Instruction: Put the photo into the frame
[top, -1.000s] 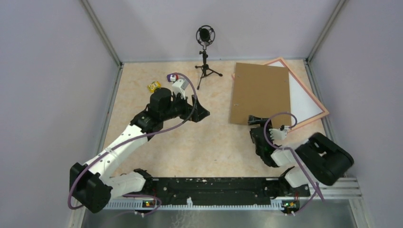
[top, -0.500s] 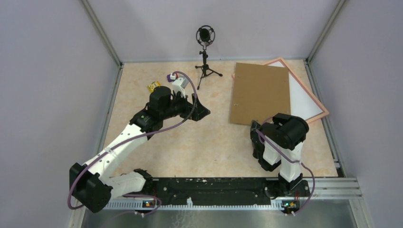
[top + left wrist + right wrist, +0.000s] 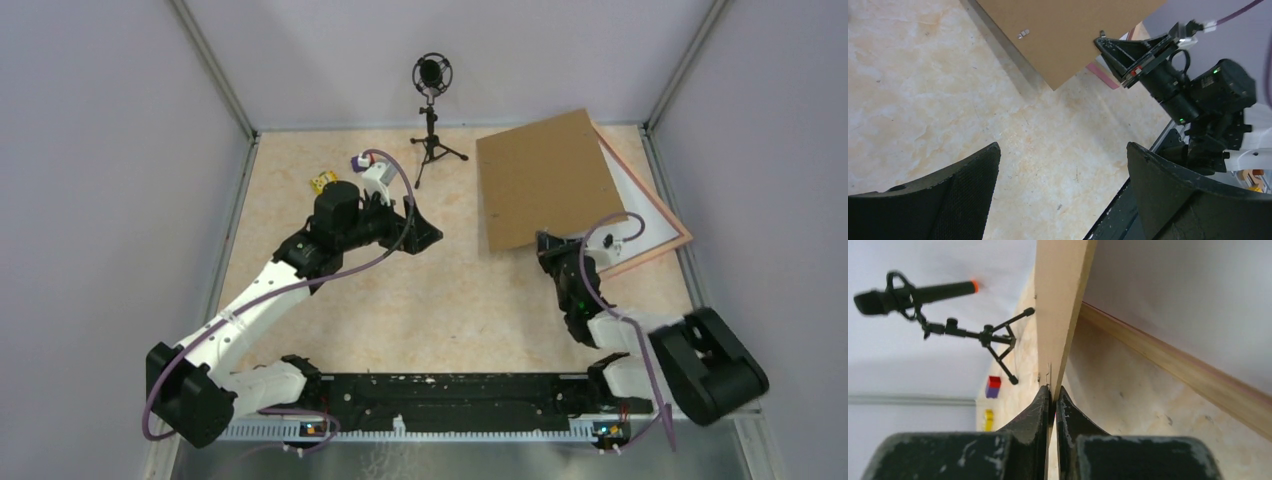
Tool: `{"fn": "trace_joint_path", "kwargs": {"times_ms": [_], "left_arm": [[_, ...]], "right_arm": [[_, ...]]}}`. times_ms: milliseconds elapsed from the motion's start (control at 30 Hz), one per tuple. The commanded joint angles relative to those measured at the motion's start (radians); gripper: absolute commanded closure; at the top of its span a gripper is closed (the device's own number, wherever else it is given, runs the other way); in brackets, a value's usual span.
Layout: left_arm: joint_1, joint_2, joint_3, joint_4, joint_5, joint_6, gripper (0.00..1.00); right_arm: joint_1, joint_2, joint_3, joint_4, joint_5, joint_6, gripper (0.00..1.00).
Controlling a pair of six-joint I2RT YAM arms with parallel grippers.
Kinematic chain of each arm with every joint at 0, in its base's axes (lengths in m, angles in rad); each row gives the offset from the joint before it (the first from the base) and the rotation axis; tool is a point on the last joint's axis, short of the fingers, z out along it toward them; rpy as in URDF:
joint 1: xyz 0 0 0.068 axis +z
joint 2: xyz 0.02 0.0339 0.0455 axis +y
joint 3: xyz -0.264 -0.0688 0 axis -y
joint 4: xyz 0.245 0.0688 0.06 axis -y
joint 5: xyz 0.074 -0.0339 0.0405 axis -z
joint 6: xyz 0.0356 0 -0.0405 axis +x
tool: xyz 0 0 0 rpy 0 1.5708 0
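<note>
The frame (image 3: pixel 655 253), with its narrow pink border, lies flat at the far right of the table. A white surface (image 3: pixel 640 205) fills its inside; I cannot tell whether that is the photo's back, and no printed picture shows. My right gripper (image 3: pixel 548 243) (image 3: pixel 1052 388) is shut on the near edge of the brown backing board (image 3: pixel 545 180) (image 3: pixel 1058 300), which is tilted up over the frame's left part. From the right wrist, the frame's wooden edge (image 3: pixel 1173 375) runs below the raised board. My left gripper (image 3: pixel 425 235) (image 3: pixel 1062 147) is open and empty over bare table at mid-left.
A microphone on a small tripod (image 3: pixel 431 110) stands at the back centre. A yellow block (image 3: pixel 322 183) and a purple-and-red block (image 3: pixel 358 162) lie behind my left arm. Grey walls close in the table on three sides, and a black rail (image 3: pixel 450 390) runs along the front.
My right gripper has shut on the backing board's near edge and raised it, so it now tilts up off the frame. The right arm swung round. The left arm has not moved.
</note>
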Motion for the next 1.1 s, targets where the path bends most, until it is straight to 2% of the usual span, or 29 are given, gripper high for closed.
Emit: {"fn": "trace_joint_path", "kwargs": {"times_ms": [0, 67, 133, 200, 367, 500, 567, 733, 1067], "left_arm": [[-0.003, -0.003, -0.017, 0.059, 0.024, -0.021, 0.01], [-0.007, 0.0, -0.027, 0.068, 0.031, -0.025, 0.01], [-0.013, 0.004, -0.031, 0.074, 0.032, -0.023, 0.01], [-0.02, 0.01, -0.033, 0.08, 0.037, -0.025, 0.01], [-0.034, 0.018, -0.037, 0.099, 0.058, -0.045, 0.01], [-0.038, 0.011, -0.034, 0.094, 0.062, -0.044, 0.01], [-0.039, 0.006, -0.034, 0.09, 0.063, -0.044, 0.01], [-0.045, -0.005, -0.043, 0.09, 0.06, -0.042, 0.01], [-0.05, 0.009, -0.01, 0.096, 0.042, -0.015, 0.01]], "right_arm": [[-0.068, -0.352, 0.145, -0.627, -0.164, -0.374, 1.0], [-0.137, -0.495, 0.174, -0.777, -0.177, -0.427, 1.0], [-0.291, -0.584, 0.214, -0.856, -0.328, -0.492, 1.0], [-0.434, -0.599, 0.291, -0.946, -0.515, -0.532, 1.0], [-0.756, -0.449, 0.5, -1.122, -0.925, -0.576, 1.0], [-0.956, -0.352, 0.569, -1.185, -1.075, -0.519, 1.0], [-1.025, -0.319, 0.551, -1.14, -1.14, -0.444, 1.0], [-1.054, -0.288, 0.408, -0.878, -1.15, -0.249, 1.0], [-1.065, -0.342, 0.236, -0.73, -0.943, -0.125, 1.0]]}}
